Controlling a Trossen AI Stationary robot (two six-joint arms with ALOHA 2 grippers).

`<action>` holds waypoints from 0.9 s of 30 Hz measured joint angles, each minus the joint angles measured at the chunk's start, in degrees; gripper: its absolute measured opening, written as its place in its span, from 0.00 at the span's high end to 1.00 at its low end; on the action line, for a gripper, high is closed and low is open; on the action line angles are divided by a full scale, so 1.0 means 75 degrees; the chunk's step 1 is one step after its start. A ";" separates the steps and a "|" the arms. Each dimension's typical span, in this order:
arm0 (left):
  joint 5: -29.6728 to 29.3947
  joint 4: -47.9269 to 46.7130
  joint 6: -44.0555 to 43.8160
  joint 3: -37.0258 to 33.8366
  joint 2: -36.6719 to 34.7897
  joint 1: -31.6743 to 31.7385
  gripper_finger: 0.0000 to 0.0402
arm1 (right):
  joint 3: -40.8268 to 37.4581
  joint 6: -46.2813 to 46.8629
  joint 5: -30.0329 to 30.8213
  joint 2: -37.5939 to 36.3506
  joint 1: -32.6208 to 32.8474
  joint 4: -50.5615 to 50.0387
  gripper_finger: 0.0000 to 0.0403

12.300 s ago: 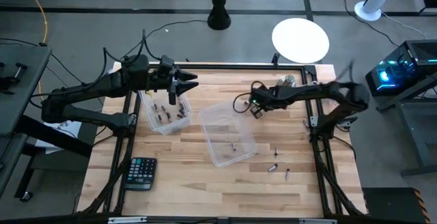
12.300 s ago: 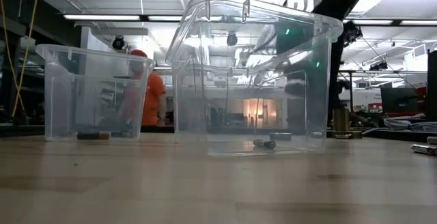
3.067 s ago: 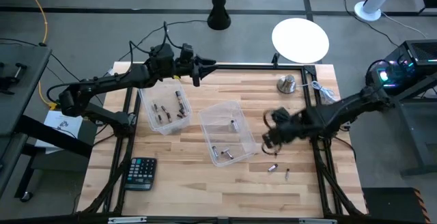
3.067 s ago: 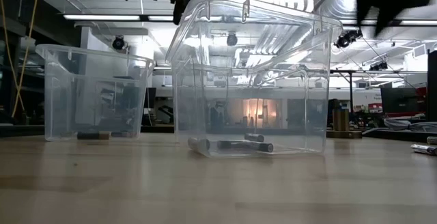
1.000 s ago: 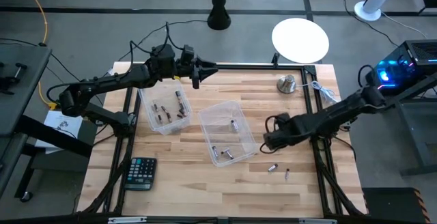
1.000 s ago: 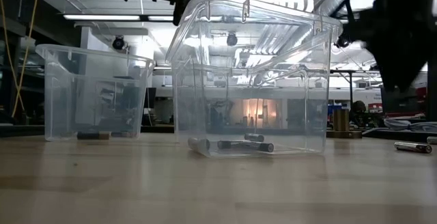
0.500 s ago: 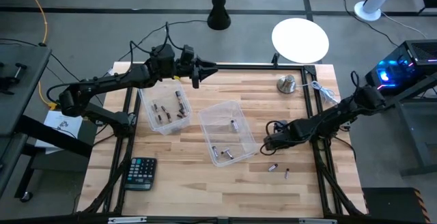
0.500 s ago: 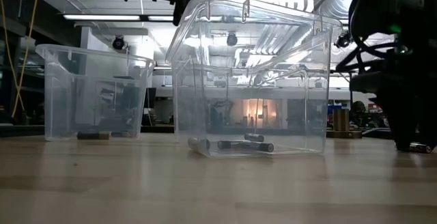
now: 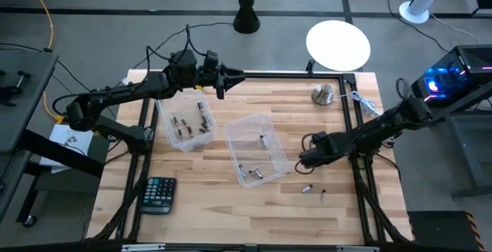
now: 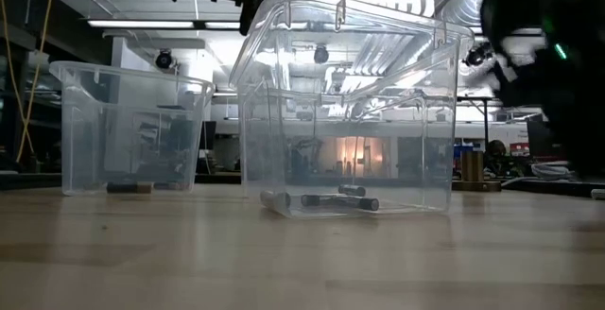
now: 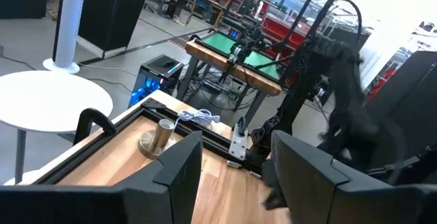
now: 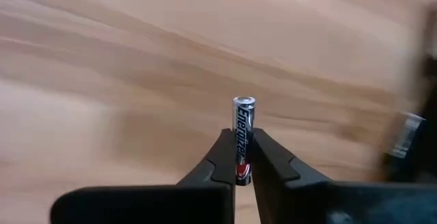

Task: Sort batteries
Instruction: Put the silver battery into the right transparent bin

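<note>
Lifted off the tabletop since half a second ago, right gripper (image 9: 302,160) clamped on an Energizer battery (image 12: 243,134), just beside the near clear bin (image 9: 255,150), left gripper (image 9: 231,77) parted and empty over the far bin (image 9: 184,121).

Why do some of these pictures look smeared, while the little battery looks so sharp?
Right wrist view: the battery is crisp because the right gripper holds it, while the wooden table behind streaks. Low view: the right arm is a dark blur, the clear bin sharp. Left wrist view: a dark arm smears.
</note>
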 joint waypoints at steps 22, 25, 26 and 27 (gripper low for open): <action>0.0006 -0.0006 -0.0213 0.0003 -0.0003 0.0044 0.58 | 0.3190 -0.4631 0.1359 0.0775 -0.0618 0.4349 0.73; 0.0010 -0.0003 -0.0236 0.0003 -0.0003 0.0044 0.58 | 0.3741 -0.5253 0.1312 0.0733 -0.0665 0.3781 0.59; 0.0013 0.0001 -0.0237 0.0003 -0.0003 0.0044 0.58 | 0.3995 -0.5459 0.1330 0.0726 -0.0670 0.3367 0.55; 0.0027 0.0003 -0.0249 0.0003 -0.0003 0.0041 0.58 | 0.4303 -0.5634 0.1331 0.0726 -0.0670 0.2864 0.52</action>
